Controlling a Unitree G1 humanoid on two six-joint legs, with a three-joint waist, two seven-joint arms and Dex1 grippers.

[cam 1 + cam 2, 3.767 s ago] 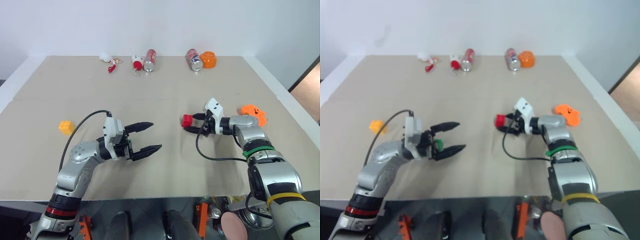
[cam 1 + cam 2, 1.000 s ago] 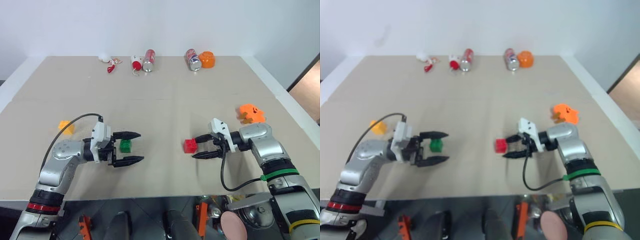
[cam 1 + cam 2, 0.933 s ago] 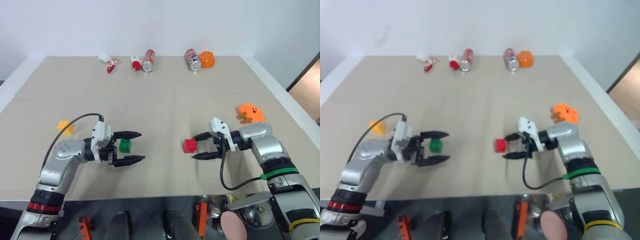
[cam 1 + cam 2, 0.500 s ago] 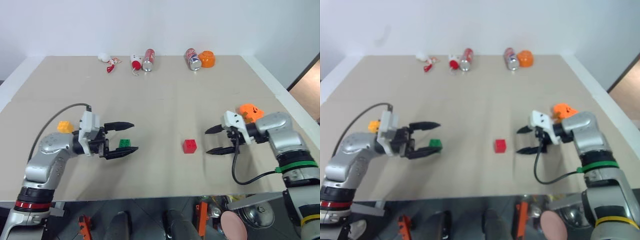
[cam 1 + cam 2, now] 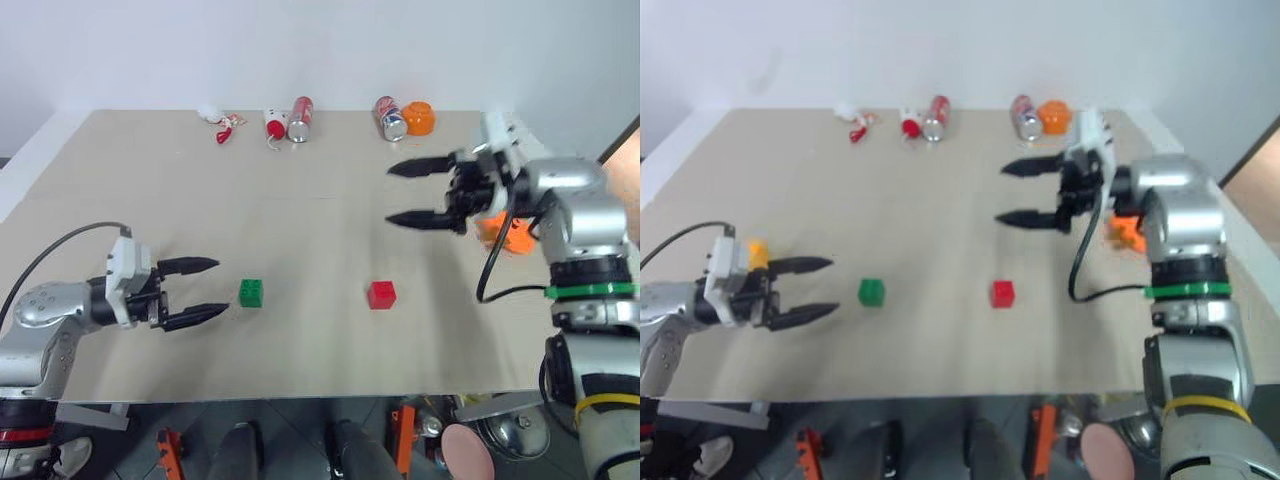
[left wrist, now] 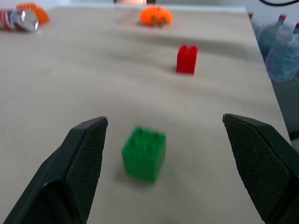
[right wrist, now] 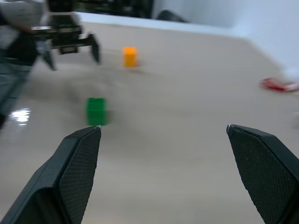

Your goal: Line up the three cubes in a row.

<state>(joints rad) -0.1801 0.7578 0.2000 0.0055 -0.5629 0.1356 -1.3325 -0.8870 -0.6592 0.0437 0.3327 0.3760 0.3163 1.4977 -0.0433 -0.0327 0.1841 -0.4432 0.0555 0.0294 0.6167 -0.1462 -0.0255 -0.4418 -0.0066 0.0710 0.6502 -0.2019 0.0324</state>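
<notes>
The flat beige counter (image 5: pixel 320 230) carries a green studded plastic cube (image 5: pixel 251 293). A red studded cube (image 5: pixel 381 294) sits to its right, a yellow-orange one (image 5: pixel 757 252) well to its left.

Green cube (image 5: pixel 251 292), red cube (image 5: pixel 381 294), yellow-orange cube (image 5: pixel 757 252) on beige table (image 5: pixel 320 220).

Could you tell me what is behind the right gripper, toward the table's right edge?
The orange pumpkin-face toy lies there, largely covered by the right gripper and its wrist; its face can be seen only in part.
</notes>
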